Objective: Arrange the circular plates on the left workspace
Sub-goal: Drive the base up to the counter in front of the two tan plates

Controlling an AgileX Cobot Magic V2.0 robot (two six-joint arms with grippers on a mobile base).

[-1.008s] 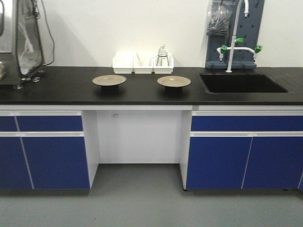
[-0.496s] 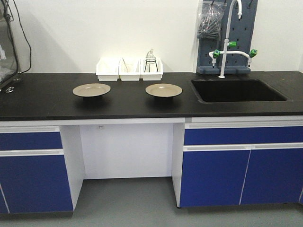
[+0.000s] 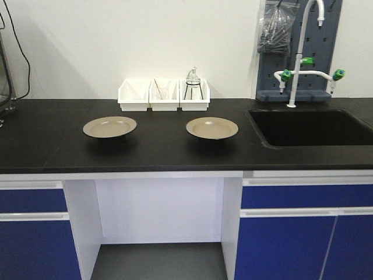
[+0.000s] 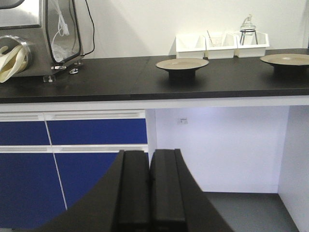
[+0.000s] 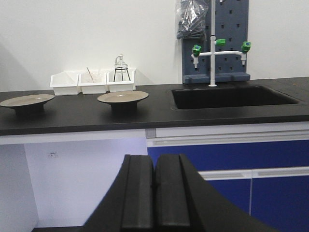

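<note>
Circular plates apart on countertop | white bins: rightmost holds glassware | left gripper, right gripper closed, grasping nothing.

No text, brand, number or sign can be read in any of the views. A small pale sticker is seen on the white back panel of the open bay beneath the countertop, close to the panel's upper left corner. Whatever is printed on it is too small and blurred to be made out.
</note>
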